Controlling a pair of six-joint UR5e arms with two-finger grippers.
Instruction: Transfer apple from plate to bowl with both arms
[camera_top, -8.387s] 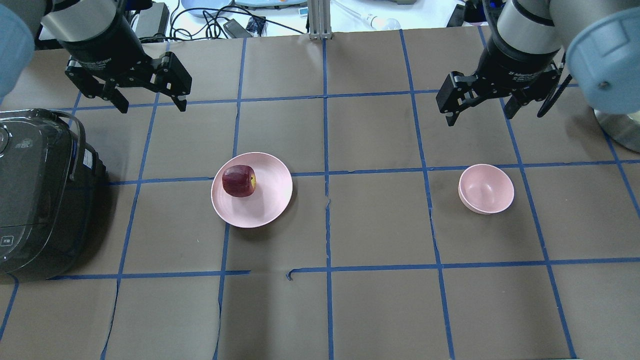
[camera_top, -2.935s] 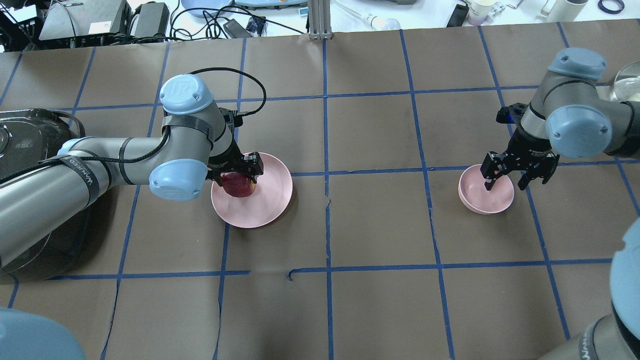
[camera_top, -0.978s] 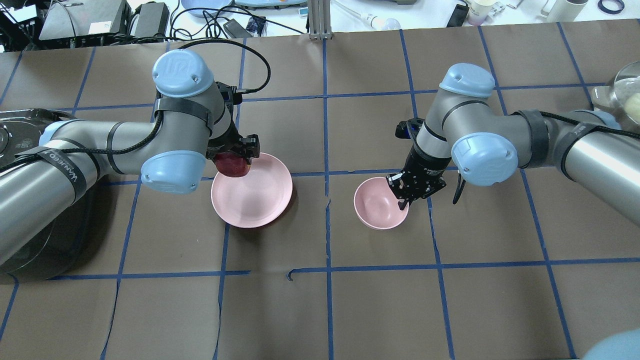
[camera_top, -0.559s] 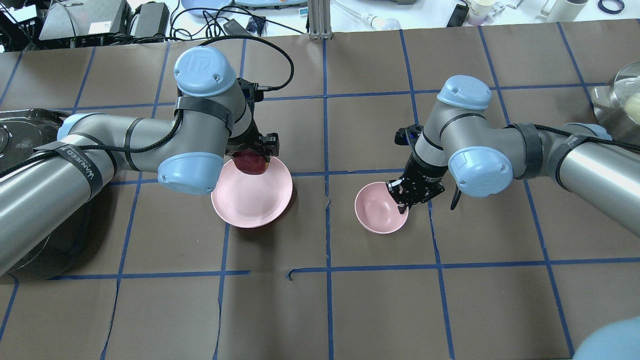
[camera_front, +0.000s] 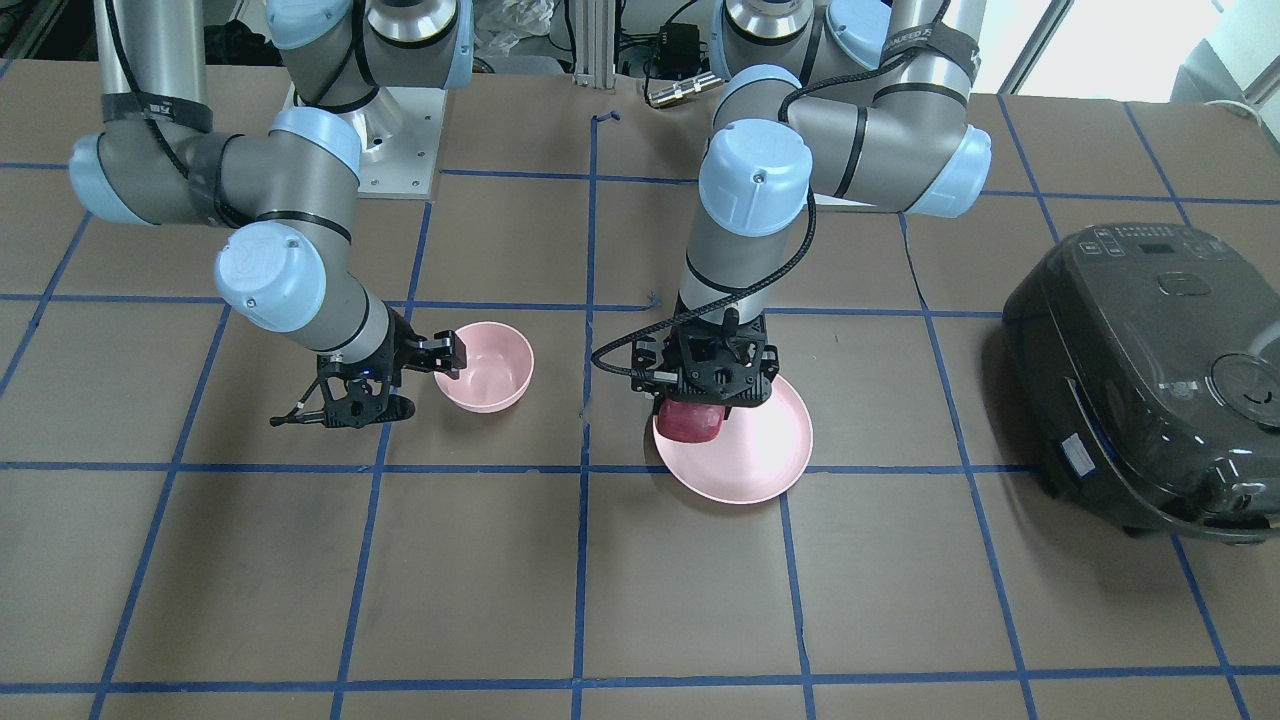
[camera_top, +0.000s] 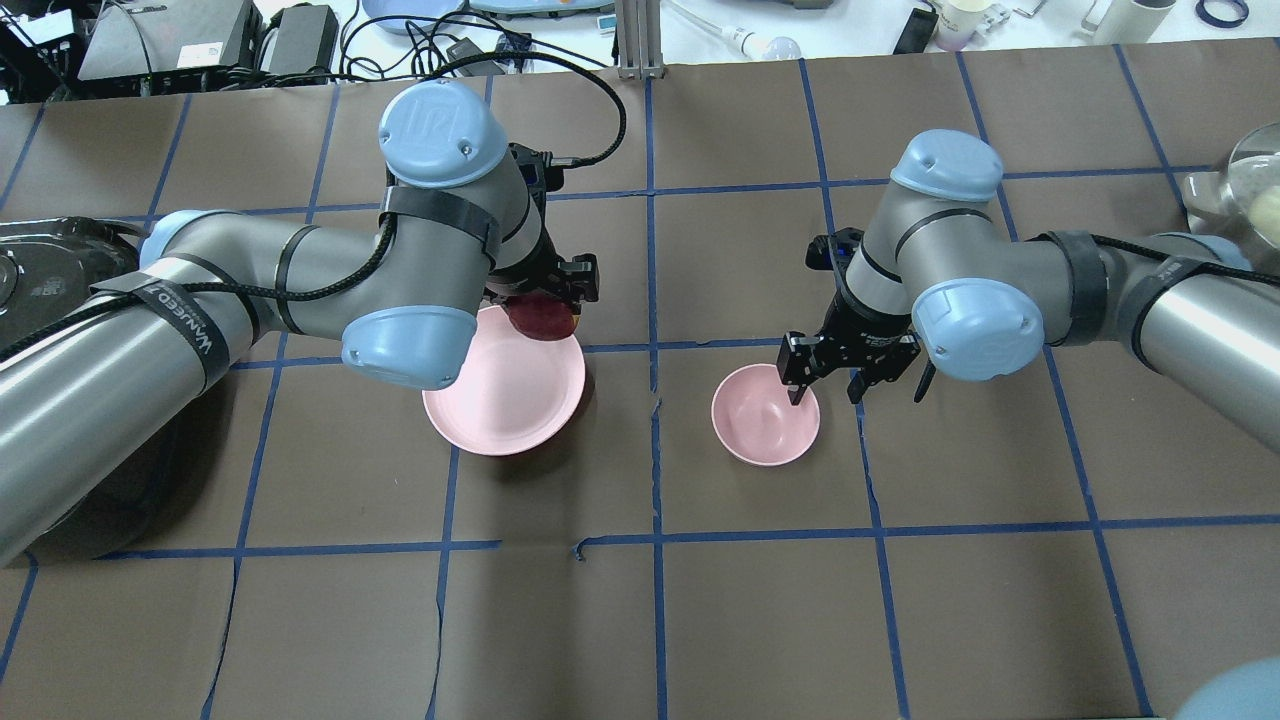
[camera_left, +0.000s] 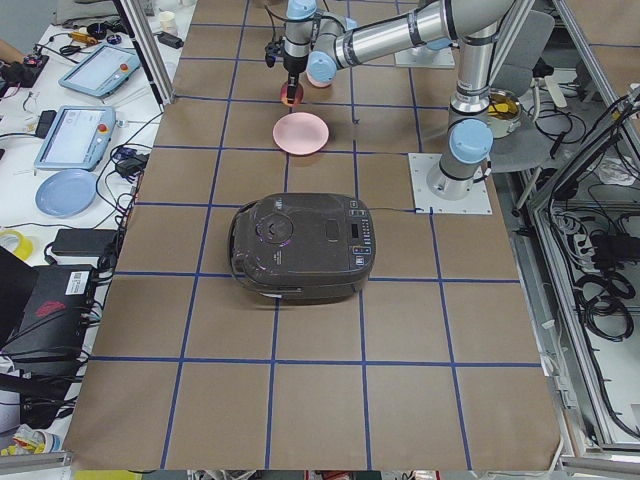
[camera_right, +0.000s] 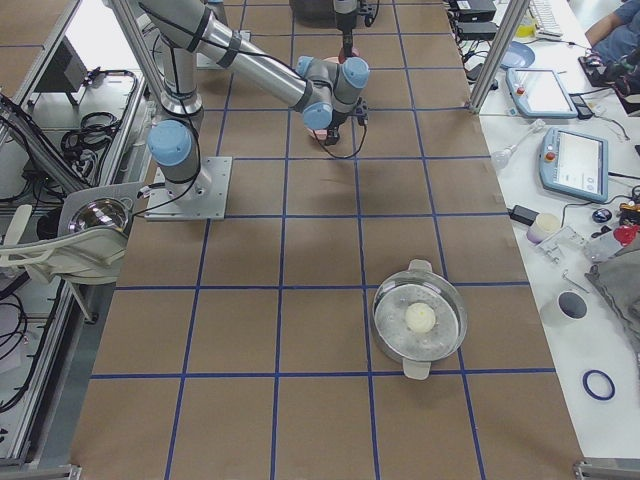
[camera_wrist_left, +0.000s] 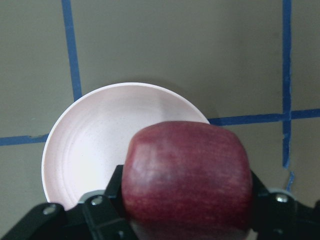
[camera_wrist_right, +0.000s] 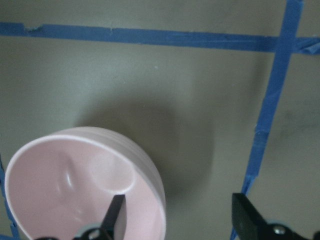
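My left gripper (camera_top: 541, 300) is shut on the dark red apple (camera_top: 541, 320) and holds it in the air over the far right rim of the pale pink plate (camera_top: 500, 405). In the left wrist view the apple (camera_wrist_left: 187, 172) fills the space between the jaws, with the plate (camera_wrist_left: 85, 145) below. The pink bowl (camera_top: 765, 432) stands near the table's middle. My right gripper (camera_top: 825, 385) is open, astride the bowl's rim: one finger (camera_wrist_right: 115, 215) is inside the bowl (camera_wrist_right: 60, 190), the other outside it.
A black rice cooker (camera_front: 1150, 370) stands at the table's end on my left side. A metal pot (camera_right: 420, 320) with a white ball in it stands at the end on my right. Blue tape lines cross the brown table.
My left gripper has lifted the apple off the plate and carried it right. My right gripper dragged the bowl left toward the middle, then opened and let go of its rim.
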